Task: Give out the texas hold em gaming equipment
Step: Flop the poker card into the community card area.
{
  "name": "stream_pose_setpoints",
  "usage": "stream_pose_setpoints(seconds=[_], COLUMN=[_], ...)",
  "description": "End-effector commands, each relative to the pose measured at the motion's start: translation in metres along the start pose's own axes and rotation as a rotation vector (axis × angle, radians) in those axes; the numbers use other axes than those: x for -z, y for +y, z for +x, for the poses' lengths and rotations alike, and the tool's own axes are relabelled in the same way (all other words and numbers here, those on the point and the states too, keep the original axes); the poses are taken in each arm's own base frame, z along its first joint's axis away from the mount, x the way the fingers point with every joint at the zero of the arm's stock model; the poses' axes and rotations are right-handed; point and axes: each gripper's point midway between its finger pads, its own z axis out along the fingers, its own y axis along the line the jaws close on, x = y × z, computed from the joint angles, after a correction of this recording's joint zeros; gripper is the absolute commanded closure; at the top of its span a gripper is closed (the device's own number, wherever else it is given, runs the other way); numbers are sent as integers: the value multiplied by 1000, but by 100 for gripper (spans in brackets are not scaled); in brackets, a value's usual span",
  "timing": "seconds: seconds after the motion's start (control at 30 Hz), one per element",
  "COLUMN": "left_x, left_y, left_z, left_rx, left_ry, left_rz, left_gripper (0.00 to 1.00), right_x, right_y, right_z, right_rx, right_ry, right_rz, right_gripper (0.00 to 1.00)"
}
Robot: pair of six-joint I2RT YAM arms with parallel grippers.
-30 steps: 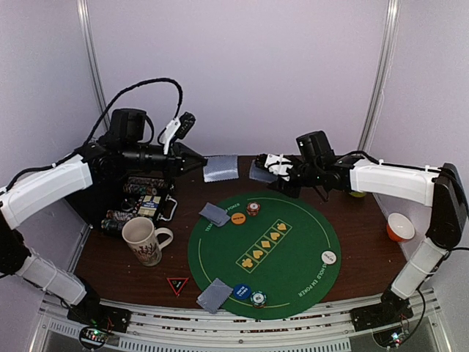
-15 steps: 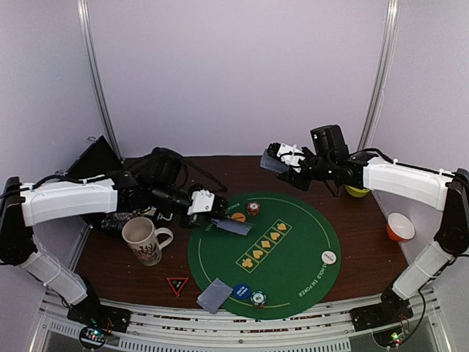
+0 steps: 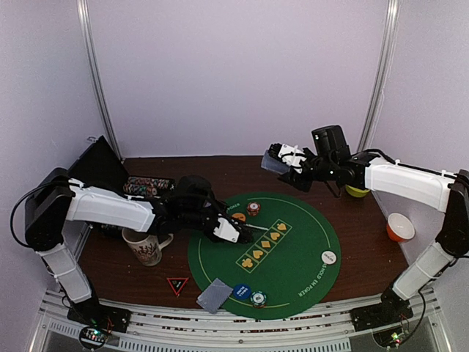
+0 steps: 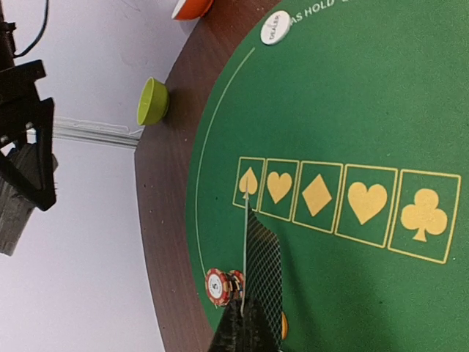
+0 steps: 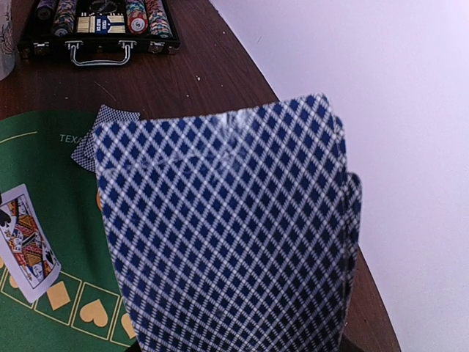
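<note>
The left fingers [image 3: 234, 230] pinch one blue-lattice-backed playing card [image 4: 262, 268] above the spade box [image 4: 248, 181] of the round green felt mat [image 3: 293, 271], seemingly to lay it there, while the right fingers [image 3: 287, 158] clasp the matching deck [image 5: 227, 227] over the surface [image 3: 366, 227]'s far edge as stock.

Pale lilac walls [image 3: 234, 73] close in a dark brown wooden table [image 3: 363, 275] on three sides; a slim metal post [image 3: 98, 81] stands in each back corner, aluminium rails [image 3: 242, 326] line the near edge; soft, even light
</note>
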Motion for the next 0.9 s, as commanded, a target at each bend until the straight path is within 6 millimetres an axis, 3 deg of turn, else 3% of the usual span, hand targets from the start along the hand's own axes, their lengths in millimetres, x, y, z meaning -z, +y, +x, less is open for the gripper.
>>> stream_pose_setpoints(seconds=[0.0,0.17,0.37,0.53,0.7,0.87], left_x=[-16,-17,-6,1,3,23], left_y=[-21,-86,-118,-127,-118,-90], left_z=[-5,-26,-27,-21,-16,-30], left_rx=[-91,-15,51,45,46,119], left_ry=[-16,-77,-72,-40,9,-11], left_rz=[1,218,311,337,314,252], left_gripper=[100,100,100,98,73,49], right_x=[9,9,8,7,6,6], right_y=[-4,-2,-1,1,1,0], right_z=[-8,-5,-5,-6,-7,-5], right_rx=[-16,-14,-15,-19,-22,-14], right_ry=[-25,-18,-20,-26,-28,-21], right_rz=[0,-3,-7,-14,-17,-13], right_gripper=[53,53,53,53,53,53])
